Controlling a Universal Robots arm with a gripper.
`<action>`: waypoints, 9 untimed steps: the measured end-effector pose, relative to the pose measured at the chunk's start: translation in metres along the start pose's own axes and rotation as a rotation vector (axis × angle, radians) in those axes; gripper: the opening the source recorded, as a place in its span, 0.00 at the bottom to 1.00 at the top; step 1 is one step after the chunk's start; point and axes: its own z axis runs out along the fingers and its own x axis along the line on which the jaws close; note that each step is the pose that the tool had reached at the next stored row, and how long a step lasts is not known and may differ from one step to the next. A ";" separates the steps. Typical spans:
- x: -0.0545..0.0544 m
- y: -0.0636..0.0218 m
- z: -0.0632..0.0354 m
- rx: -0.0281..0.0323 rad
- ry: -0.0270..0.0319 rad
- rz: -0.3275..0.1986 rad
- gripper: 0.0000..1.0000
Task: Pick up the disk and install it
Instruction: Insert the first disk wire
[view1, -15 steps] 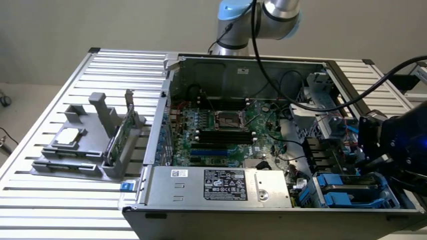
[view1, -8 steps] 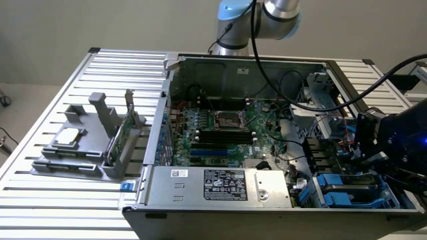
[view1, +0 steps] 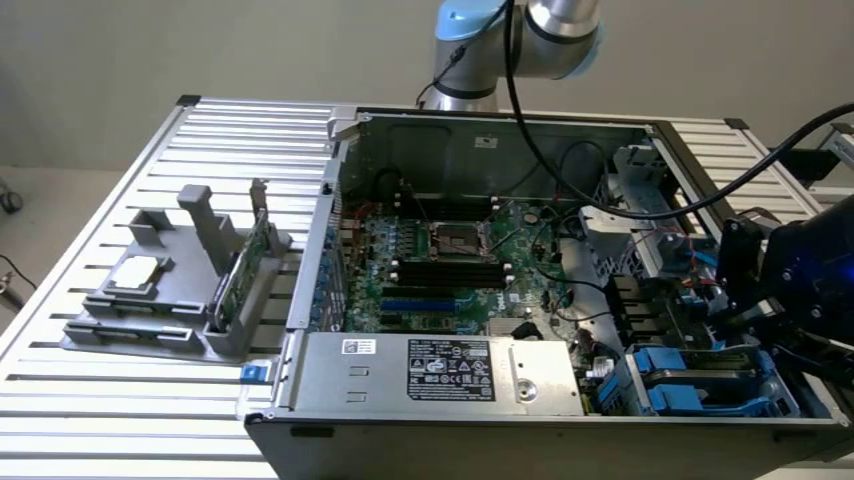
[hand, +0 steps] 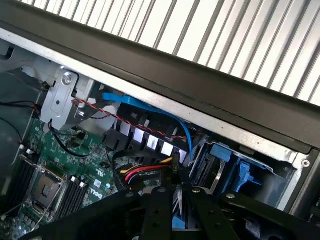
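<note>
No disk sits pinched between the black claw (hand: 176, 210) fingers above the ribbed bay.

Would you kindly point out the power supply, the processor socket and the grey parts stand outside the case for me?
Power supply (view1: 434, 368), exterior view, on its white printed label.
Processor socket (view1: 451, 240), exterior view, on the middle of the square metal frame.
Grey parts stand (view1: 200, 215), exterior view, on its tall upright post.

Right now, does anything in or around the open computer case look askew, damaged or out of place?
Nothing stands out: the case sits square on the slatted table, and the blue drive carriers sit level in their bay.
</note>
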 end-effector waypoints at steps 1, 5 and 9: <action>0.000 0.0001 -0.0002 -0.0011 -0.0005 0.005 0.18; 0.000 0.0001 -0.0008 -0.0041 -0.0053 0.021 0.18; 0.000 0.0000 -0.0008 0.0047 -0.0353 0.030 0.18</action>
